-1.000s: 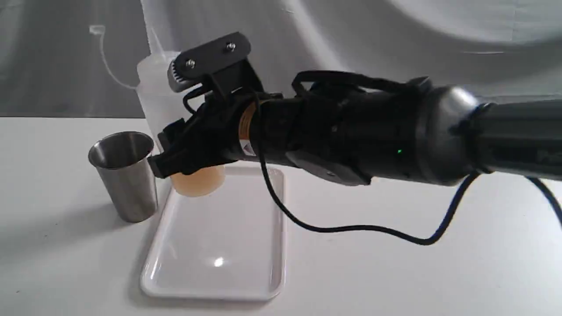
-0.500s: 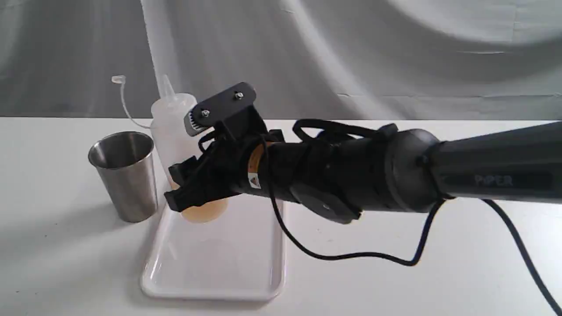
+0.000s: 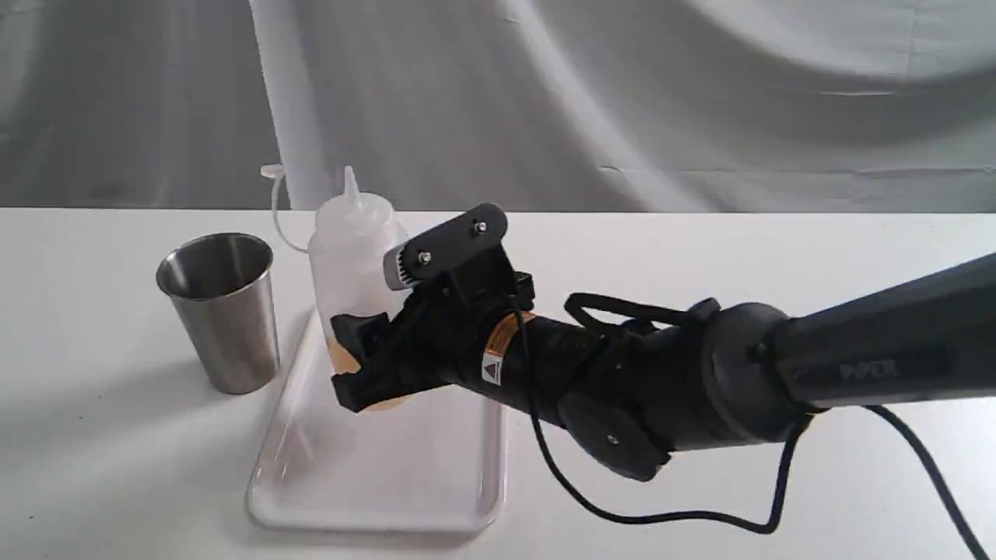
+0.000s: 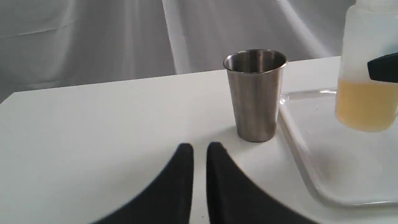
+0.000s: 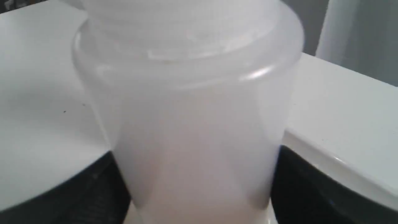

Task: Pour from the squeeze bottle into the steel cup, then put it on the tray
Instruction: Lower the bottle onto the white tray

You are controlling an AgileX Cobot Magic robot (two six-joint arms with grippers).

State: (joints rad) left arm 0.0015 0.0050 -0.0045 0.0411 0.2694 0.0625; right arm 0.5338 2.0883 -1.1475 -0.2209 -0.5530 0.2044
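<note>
Parks the left tool (image 4: pixel 200 149) nearly closed, empty, near the steel cup (image 3: pixel 222 311), upright on the table (image 3: pixel 93 435) at the left. Holds the squeeze bottle (image 3: pixel 350 257) upright, nozzle up, just right of the cup over the far end of the tray (image 3: pixel 373 513). Clamps it low from the right with the right tool (image 3: pixel 355 359). The base does not touch yet. Likely calls for a straight drop, then release.
</note>
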